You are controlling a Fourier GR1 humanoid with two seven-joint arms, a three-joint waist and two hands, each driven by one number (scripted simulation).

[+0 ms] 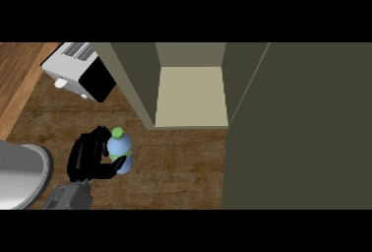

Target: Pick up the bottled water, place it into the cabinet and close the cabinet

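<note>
Grasping looks to be the step in hand: the left hand point(88, 158) is closed round the bottled water point(120, 147). Its black fingers curl against the bottle's left side and one digit crosses low in front of it, so the hand is well closed rather than spread. The bottle is roughly upright, on or just above the counter point(181, 167); whether it has left the wood I cannot tell. It sits at the near left of the scene, its green cap point(117, 132) toward the far side, a little nearer than the cabinet's left wall. The cabinet point(138, 83) is open, with no bottle on its pale shelf point(193, 96). The cabinet door point(298, 128) is swung out as a broad dark panel filling the right. The right hand shows nowhere.

Placing and closing are both not yet done. The next move, as I judge it, calls for a lift, then a carry far and to the right, rounding the front edge of that left wall into the opening. The bottle should stay upright so it can be stood on the shelf. The wall's edge is the likely thing to clip, since the bottle starts just to the left of it. After that, the door at the right has to be swung shut
</note>
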